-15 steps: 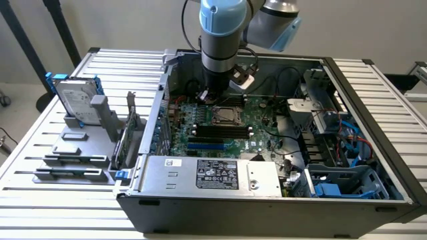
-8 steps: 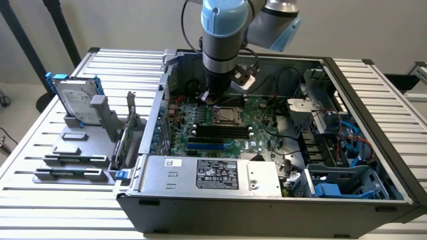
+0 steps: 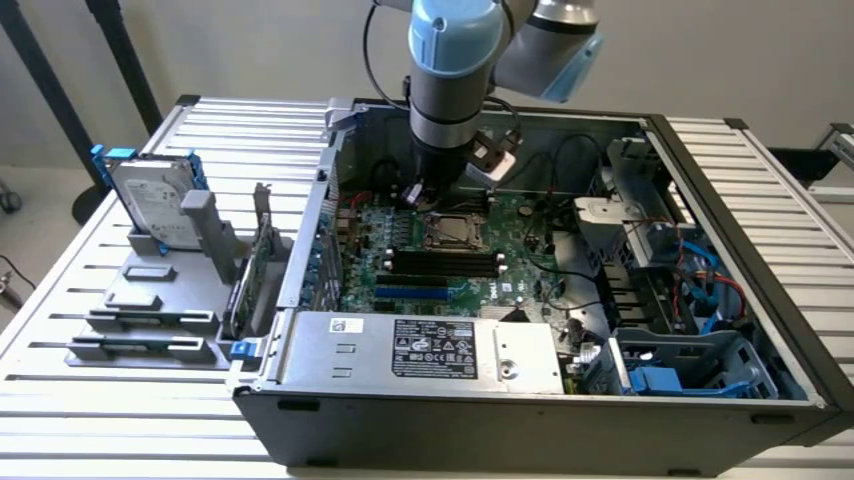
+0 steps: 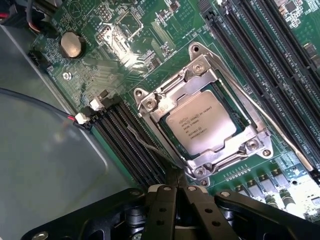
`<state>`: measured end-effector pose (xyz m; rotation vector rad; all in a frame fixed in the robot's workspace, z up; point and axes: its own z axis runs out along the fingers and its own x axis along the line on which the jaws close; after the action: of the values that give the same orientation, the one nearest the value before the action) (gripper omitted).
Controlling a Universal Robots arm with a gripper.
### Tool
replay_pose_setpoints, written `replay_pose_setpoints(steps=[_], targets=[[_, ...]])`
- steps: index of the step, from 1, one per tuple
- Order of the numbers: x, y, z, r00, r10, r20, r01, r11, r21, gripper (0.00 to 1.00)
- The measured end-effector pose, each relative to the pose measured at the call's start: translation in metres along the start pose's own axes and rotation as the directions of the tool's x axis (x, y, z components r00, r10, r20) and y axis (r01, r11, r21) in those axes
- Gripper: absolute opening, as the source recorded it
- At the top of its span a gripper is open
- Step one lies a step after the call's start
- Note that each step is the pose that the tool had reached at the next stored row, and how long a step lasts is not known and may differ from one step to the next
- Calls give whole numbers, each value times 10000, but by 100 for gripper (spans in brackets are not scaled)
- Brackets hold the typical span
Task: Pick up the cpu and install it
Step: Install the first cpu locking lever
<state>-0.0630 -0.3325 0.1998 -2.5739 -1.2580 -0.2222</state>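
Fingers (image 4: 177, 192) are closed, gripping nothing, just above the socket frame (image 4: 200, 90); the cpu (image 4: 201, 129) sits inside it (apparently seated). Dropping lower risks scraping nearby memory slots (image 4: 132, 145).

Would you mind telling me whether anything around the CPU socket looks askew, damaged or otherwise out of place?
Nothing stands out. The cpu lies flat and square inside the socket frame on the motherboard, with no visible damage nearby. The gripper is shut and empty just beside the socket.
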Motion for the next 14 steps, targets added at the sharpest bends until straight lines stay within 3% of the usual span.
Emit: replay_pose_setpoints(steps=[14], targets=[[53,54,37,10000,-16,35,16,10000,-29,11]])
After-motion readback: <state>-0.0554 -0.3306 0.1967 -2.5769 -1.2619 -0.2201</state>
